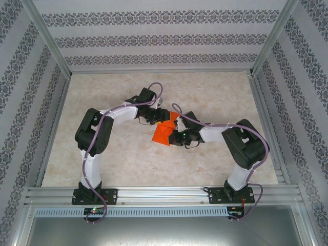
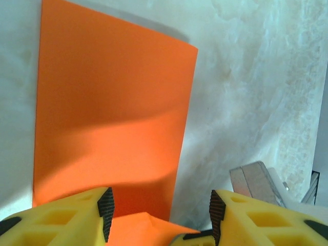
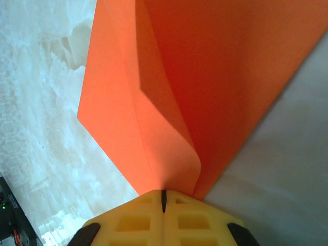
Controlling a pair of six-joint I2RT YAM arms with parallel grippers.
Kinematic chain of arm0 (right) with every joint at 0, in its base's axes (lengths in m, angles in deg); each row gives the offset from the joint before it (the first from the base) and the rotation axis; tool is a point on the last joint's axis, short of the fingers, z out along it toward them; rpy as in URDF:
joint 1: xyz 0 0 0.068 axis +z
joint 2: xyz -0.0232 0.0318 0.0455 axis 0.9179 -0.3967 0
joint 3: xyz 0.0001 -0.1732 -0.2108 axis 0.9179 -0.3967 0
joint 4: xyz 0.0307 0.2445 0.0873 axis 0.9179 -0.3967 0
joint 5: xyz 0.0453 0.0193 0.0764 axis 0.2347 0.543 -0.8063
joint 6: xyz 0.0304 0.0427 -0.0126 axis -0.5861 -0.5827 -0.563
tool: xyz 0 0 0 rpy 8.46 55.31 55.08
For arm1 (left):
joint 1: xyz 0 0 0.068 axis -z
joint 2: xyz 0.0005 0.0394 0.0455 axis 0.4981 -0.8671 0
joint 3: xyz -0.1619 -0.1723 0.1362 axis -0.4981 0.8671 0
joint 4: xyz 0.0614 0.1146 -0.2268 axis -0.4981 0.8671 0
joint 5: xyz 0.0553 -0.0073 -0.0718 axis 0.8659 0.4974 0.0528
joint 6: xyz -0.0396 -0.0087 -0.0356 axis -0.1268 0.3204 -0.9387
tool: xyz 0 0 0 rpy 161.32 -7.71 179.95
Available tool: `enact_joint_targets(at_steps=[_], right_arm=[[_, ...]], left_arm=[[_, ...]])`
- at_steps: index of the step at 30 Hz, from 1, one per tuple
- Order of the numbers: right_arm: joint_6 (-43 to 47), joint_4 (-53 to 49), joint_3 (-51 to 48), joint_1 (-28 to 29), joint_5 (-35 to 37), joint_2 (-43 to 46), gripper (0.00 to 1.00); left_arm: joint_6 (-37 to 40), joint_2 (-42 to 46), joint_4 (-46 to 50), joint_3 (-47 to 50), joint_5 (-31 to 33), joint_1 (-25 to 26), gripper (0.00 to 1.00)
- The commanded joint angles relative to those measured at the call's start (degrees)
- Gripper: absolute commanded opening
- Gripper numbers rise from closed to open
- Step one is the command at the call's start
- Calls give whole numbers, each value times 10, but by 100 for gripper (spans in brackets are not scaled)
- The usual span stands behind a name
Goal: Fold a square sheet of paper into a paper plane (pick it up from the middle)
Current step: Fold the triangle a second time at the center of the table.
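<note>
Standing by the marble-patterned table point(image 1: 123, 164), I watch both arms meet over its middle, where the square sheet of paper point(image 1: 163, 132) lies partly folded between them. The right gripper point(image 3: 164, 197) has its yellow fingers pressed tight together on a doubled edge of the sheet. A soft fold curls up out of the pinch, and the rest fans away over the tabletop. The left gripper point(image 2: 160, 210) hangs low over another part of the sheet with its jaws spread apart. A small raised peak of orange sits between the pads, but I judge that nothing is clamped there. The flap beyond lies flat on the table.

The risk, to my eye, is the thin paper slewing. If the left gripper presses or closes off the crease line while the right one pulls, the fold could set crooked, or the sheet could tear at the pinch. The loose curl could also spring open if the pinch lets go before it is creased.
</note>
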Motion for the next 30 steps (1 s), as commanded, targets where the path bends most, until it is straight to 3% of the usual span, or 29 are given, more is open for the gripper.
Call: enact_joint_targets(at_steps=[1, 5, 12, 30], right_arm=[[18, -91, -19, 7, 62, -26, 0], [19, -86, -16, 7, 60, -28, 0], [24, -98, -10, 7, 64, -25, 0], [32, -126, 8, 5, 62, -1, 0]], left_arm=[[23, 42, 22, 27, -32, -2, 49], [26, 29, 9, 48, -63, 1, 34], [41, -12, 6, 40, -77, 4, 17], [75, -88, 57, -6, -11, 2, 17]])
